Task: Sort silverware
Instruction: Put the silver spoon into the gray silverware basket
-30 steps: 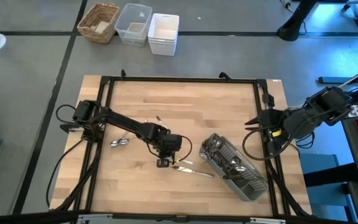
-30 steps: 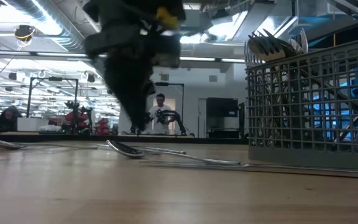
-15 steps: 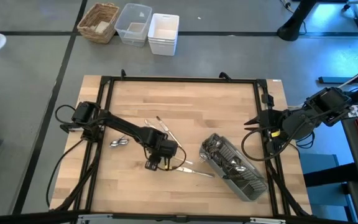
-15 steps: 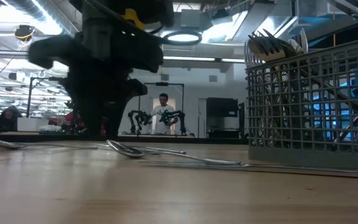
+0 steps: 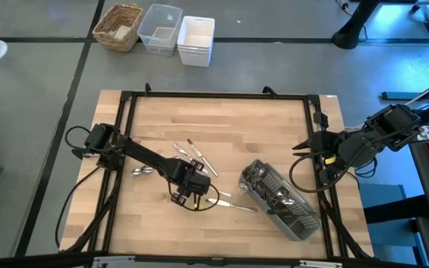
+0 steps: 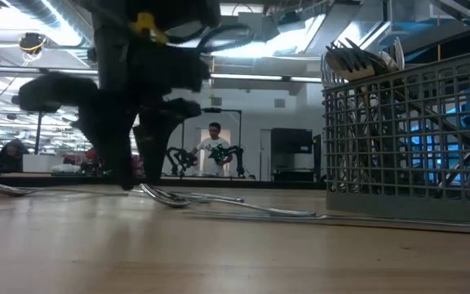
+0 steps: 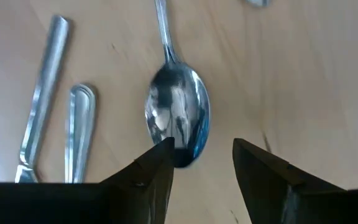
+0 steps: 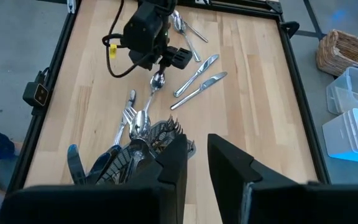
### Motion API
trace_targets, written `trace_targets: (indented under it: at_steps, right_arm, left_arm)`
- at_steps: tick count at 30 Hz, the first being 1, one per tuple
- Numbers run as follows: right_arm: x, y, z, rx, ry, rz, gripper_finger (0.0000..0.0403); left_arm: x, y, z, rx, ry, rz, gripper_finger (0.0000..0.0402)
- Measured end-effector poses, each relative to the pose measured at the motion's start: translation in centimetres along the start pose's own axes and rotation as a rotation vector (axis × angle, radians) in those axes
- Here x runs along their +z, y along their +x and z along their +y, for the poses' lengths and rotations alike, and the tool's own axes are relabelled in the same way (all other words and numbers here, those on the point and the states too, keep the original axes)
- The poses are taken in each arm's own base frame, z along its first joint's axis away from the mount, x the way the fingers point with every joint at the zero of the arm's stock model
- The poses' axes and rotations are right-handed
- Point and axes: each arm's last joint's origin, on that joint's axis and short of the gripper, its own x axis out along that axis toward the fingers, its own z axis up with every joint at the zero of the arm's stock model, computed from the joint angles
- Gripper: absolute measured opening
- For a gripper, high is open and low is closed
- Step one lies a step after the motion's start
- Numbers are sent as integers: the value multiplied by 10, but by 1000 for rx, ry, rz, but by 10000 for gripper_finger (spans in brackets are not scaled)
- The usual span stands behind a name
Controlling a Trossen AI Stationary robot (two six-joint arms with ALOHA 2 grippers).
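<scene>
The left arm (image 5: 144, 155) reaches from the table's left edge across the wood toward the middle, stretched low and bent down at the wrist. Its end effector (image 5: 187, 192) points straight down at the table (image 5: 259, 134) near the front-centre, fingers (image 7: 157, 171) spread apart and gripping nothing. In the left wrist view a spoon (image 7: 178, 115) lies flat directly under that open gap, bowl toward the fingers, with two knife handles (image 7: 79, 134) lying beside it. In the low view the same end effector (image 6: 133, 175) hangs with its tips just above the wood, behind a spoon (image 6: 166, 197) lying on the table.

The loose silverware is spread around the table's middle: two spoons (image 5: 144, 170) lie near the left arm, two knives (image 5: 199, 158) lie just behind the wrist, and a longer piece (image 5: 233, 205) lies toward the front, between the end effector and the caddy.

A grey slatted caddy (image 5: 281, 201) sits toward the front right corner, skewed to the table's edges, with forks and spoons (image 5: 258, 177) bunched in it.

The right arm (image 5: 363, 145) waits folded outside the table's right edge, its end effector (image 5: 304, 147) just over the frame rail; its fingers (image 8: 229, 165) stand a narrow gap apart, holding nothing.
</scene>
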Motion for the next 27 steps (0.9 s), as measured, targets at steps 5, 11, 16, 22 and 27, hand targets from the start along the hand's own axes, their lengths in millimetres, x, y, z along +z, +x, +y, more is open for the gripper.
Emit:
trace_targets:
  at_steps: [5,11,16,22,27]
  right_arm:
    - [0,0,0,0,0,0,67]
    - [0,0,0,0,0,0,67]
    - [0,0,0,-1,0,-1,67]
    - [0,0,0,-1,1,-2,67]
    - [0,-1,0,0,1,-2,67]
  left_arm:
    - [-5,8,-1,67,27,5,157]
    - [-4,10,4,155,90,3,157]
    - [-2,10,8,167,144,-23,157]
    - [-3,15,16,171,170,-11,142]
    - [-3,23,22,173,190,-2,105]
